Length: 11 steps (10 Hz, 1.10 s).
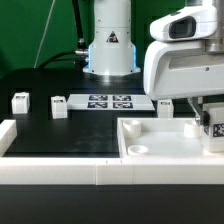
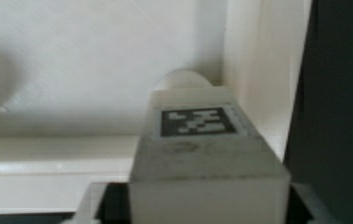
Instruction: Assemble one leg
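My gripper (image 1: 212,128) is at the exterior view's right, over the near right corner of the big white tray-like part (image 1: 160,143). It is shut on a leg (image 2: 199,140), a white peg with a black-and-white tag, which fills the wrist view and points at the tray's inner corner (image 2: 194,78). In the exterior view the held leg (image 1: 214,127) shows just below the hand. Three more legs stand on the black table: two at the exterior view's left (image 1: 20,101) (image 1: 58,106) and one near the arm (image 1: 165,104).
The marker board (image 1: 108,101) lies on the black table in front of the robot base (image 1: 110,50). A white rim (image 1: 50,168) runs along the table's near edge. The tray has a round hole (image 1: 137,149) at its near left corner.
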Available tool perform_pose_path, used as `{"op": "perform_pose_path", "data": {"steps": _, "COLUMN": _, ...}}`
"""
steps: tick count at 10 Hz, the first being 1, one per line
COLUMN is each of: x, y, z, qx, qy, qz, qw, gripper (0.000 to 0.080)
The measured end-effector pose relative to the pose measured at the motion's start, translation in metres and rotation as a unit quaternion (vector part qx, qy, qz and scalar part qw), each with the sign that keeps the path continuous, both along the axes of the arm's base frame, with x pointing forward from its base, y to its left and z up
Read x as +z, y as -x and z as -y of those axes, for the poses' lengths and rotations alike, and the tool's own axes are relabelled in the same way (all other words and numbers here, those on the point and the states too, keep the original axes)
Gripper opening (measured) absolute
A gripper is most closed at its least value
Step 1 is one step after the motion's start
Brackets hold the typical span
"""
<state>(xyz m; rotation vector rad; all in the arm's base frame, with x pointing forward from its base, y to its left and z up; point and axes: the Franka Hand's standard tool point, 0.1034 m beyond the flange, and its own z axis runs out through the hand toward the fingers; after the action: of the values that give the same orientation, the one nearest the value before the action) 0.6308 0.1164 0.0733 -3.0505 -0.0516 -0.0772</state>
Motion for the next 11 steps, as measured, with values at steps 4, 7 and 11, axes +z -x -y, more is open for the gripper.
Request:
{"op": "perform_pose_path", "data": {"steps": 4, "x": -0.0017, "y": -0.0012, "z": 0.0057, "qx": -0.231, "qy": -0.024, "qz": -0.011, "qw": 0.973, "gripper": 0.0290}}
{"op": "perform_pose_path", "data": {"steps": 7, "x": -0.0023, "y": 0.0006, "z": 0.0097, "qx": -0.391, "qy": -0.039, "qz": -0.026, "qw": 0.919, "gripper": 0.0290}}
{"op": "perform_pose_path", "data": {"steps": 11, "x": -0.0032, "y": 0.0046, "z": 0.0102, "qx": -0.588, "qy": -0.045, "qz": -0.047, "qw": 0.807, "gripper": 0.0290}}
